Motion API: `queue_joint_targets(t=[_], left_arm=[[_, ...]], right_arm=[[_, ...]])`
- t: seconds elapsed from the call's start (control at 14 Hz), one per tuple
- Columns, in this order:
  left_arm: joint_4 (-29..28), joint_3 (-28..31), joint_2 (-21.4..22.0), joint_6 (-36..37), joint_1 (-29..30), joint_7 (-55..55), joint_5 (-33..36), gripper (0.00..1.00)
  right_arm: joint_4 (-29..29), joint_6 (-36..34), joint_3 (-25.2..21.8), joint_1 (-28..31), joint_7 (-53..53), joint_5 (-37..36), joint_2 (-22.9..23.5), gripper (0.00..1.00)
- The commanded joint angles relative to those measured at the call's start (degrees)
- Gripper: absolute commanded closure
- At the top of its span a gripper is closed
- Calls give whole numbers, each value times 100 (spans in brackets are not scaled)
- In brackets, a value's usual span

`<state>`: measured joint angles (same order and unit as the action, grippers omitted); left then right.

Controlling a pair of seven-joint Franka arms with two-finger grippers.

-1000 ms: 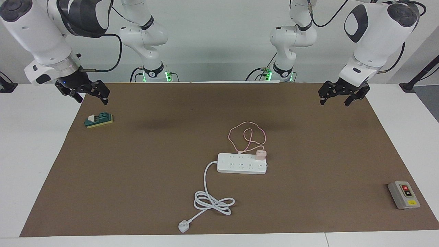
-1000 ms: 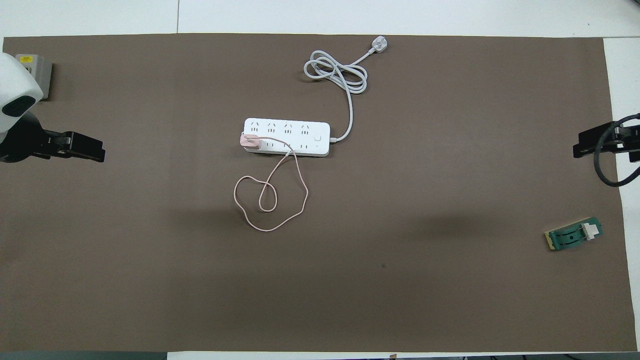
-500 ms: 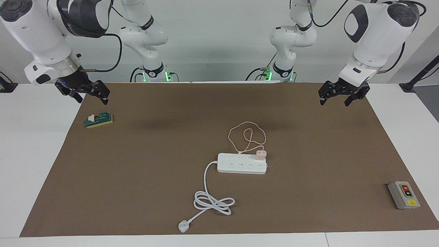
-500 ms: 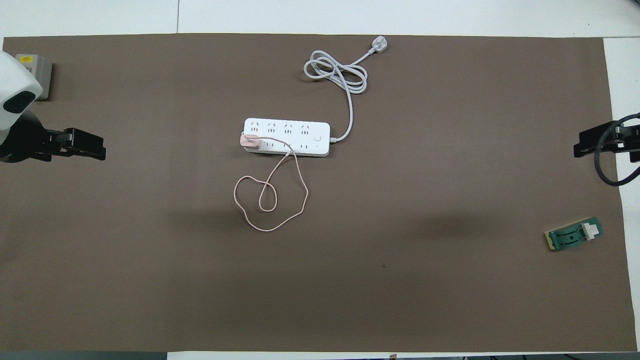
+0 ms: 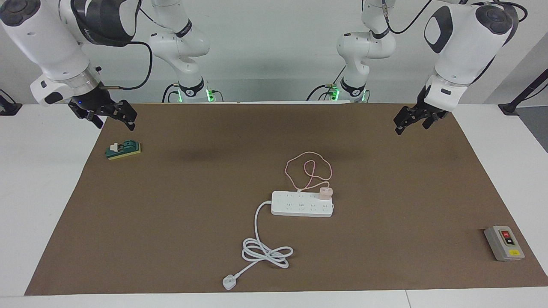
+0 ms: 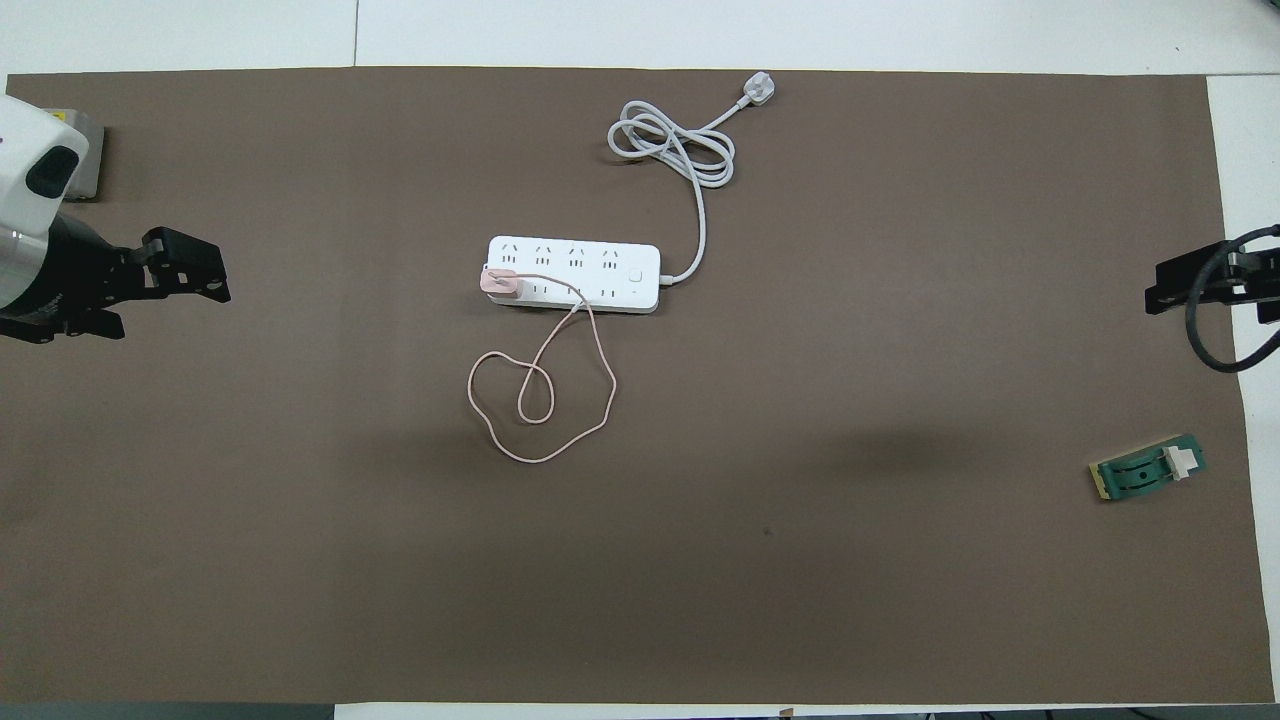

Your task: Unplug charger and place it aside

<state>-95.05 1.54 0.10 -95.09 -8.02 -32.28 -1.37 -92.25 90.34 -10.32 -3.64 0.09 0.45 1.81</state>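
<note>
left gripper (image 5: 410, 124) is being held raised at upper right of the facing view, fingers apart, empty | right gripper (image 5: 112, 117) at upper left, fingers apart | charger (image 5: 325, 193) is being kept plugged in power strip (image 5: 299, 205) at frame centre

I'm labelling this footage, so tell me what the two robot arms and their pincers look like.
Both arms are glossy white with rounded joints and dark grey caps and panels. Black cables loop along them, and green lights glow at their bases. The left pincer and the right pincer are black, angular linkage assemblies with two fingers each.
</note>
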Motion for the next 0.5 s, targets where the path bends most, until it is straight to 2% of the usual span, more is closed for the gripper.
queue_joint_targets(t=[0.0, 0.14, 0.36, 0.43], left_arm=[[171, 65, -54, 70, -155, -1206, -57, 0], [197, 65, -141, 61, -252, -2146, -57, 0], [565, 65, -474, 52, -340, -3281, -66, 0], [732, 57, -632, 52, -401, -3650, -74, 0]], right_arm=[[41, 19, 22, 21, -96, 52, 39, 0], [41, -156, 91, 21, -61, 69, 48, 0], [58, -131, 617, 30, 691, 70, 48, 0], [50, -122, 924, 30, 1112, 70, 39, 0]])
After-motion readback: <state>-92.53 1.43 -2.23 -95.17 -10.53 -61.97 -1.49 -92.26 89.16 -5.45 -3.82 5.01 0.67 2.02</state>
